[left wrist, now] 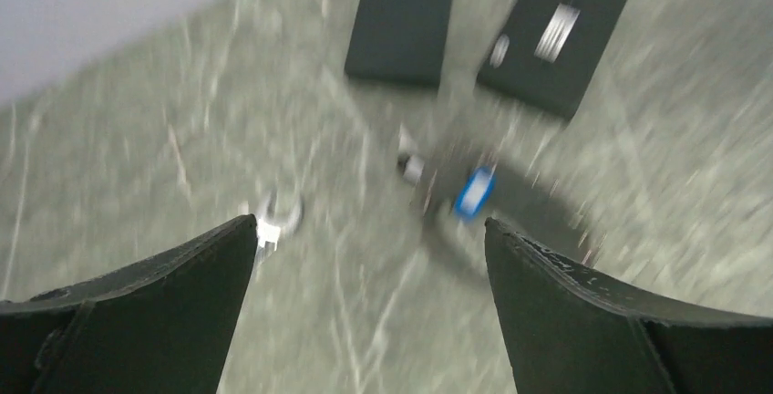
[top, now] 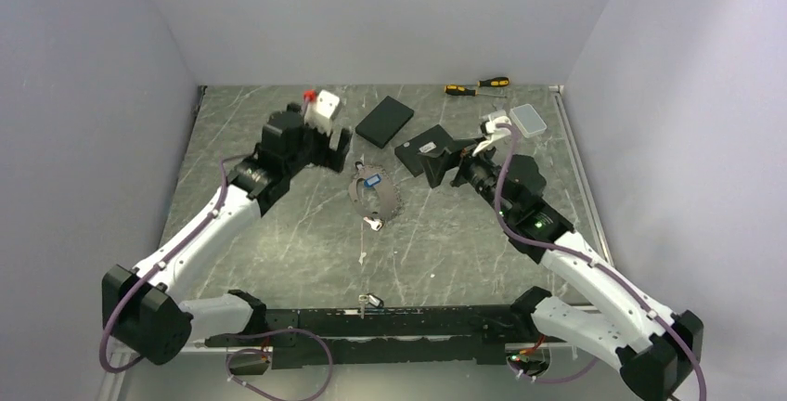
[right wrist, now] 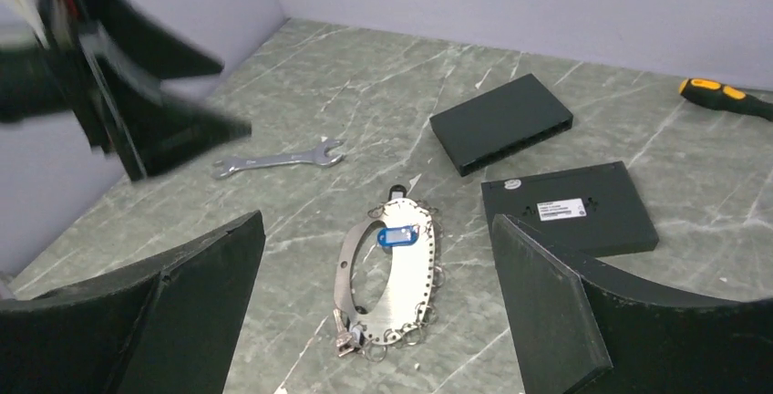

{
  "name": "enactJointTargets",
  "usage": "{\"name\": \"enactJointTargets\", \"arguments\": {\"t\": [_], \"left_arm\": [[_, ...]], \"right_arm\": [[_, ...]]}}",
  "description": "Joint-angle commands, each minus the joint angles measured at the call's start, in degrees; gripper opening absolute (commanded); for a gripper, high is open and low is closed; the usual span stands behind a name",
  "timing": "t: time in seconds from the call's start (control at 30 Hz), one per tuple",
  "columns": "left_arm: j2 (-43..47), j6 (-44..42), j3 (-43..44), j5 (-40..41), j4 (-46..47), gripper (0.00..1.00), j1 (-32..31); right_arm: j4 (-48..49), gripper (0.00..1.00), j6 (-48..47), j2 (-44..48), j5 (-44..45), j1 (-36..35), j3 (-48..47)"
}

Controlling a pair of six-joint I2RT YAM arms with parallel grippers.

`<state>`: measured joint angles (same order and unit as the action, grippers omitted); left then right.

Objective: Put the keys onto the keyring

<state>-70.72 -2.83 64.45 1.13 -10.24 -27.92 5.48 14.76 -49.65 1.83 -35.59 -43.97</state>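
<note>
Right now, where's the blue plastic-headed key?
Top view, mid-table: the blue plastic-headed key lies at the far end of the grey oval metal keyring, just left of the black flat labelled box.

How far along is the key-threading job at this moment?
Done: possibly some. A blue-headed key and a key cluster lie at the keyring, but whether they are attached is unclear. In hand: nothing. The left end effector and right end effector are open and empty. Left: at least one loose key lies well apart from the keyring.
</note>
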Motion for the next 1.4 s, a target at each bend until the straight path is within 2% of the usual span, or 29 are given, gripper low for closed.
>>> {"name": "enactJointTargets", "arguments": {"t": [0.0,0.1,0.17,0.23,0.37,0.47,0.57,0.7,1.0,1.17,1.37], "left_arm": [[6.0,-1.4,-9.4,6.8,-0.4,1.00,1.1],[6.4,-0.9,-9.9,6.9,-3.5,0.99,1.1],[6.9,-0.1,-9.8,9.7,-4.3,1.00,1.0],[8.0,-0.3,-10.7,10.8,-3.1,0.99,0.9],[10.1,-0.4,-10.8,14.1,-3.2,0.99,0.9],[12.1,-1.2,-11.4,16.1,-2.5,0.99,0.9],[13.6,-2.0,-12.0,17.5,-1.6,1.00,0.9],[15.0,-2.0,-12.2,20.9,-1.1,1.00,0.9],[16.7,-4.0,-13.4,22.4,0.4,0.98,0.9],[16.8,-4.7,-13.4,21.6,0.1,0.97,1.0],[16.6,-5.6,-13.6,18.8,-0.2,0.92,0.9]], "right_arm": [[4.2,1.00,2.2,-5.4,-0.3,0.0,-1.8],[0.7,1.00,0.9,-11.0,-5.7,-0.1,-5.8],[-1.0,1.00,1.1,-13.9,-3.0,-1.0,-7.8],[-2.8,1.00,-1.7,-16.3,-5.4,-1.3,-9.4],[4.7,1.00,-4.9,-16.6,-11.8,-2.0,-4.2],[1.5,1.00,-5.5,-19.9,-10.2,-2.1,-6.0],[-4.3,1.00,-9.2,-23.7,-13.3,-2.8,-9.2],[-10.6,1.00,-14.1,-27.8,-12.2,-6.8,-10.7],[-12.4,0.99,-16.9,-33.8,-13.8,-11.4,-9.3],[-13.1,0.92,-16.0,-36.9,-9.6,-11.5,-10.9],[-18.0,0.76,-14.9,-43.3,-2.4,-11.4,-15.7]]}}
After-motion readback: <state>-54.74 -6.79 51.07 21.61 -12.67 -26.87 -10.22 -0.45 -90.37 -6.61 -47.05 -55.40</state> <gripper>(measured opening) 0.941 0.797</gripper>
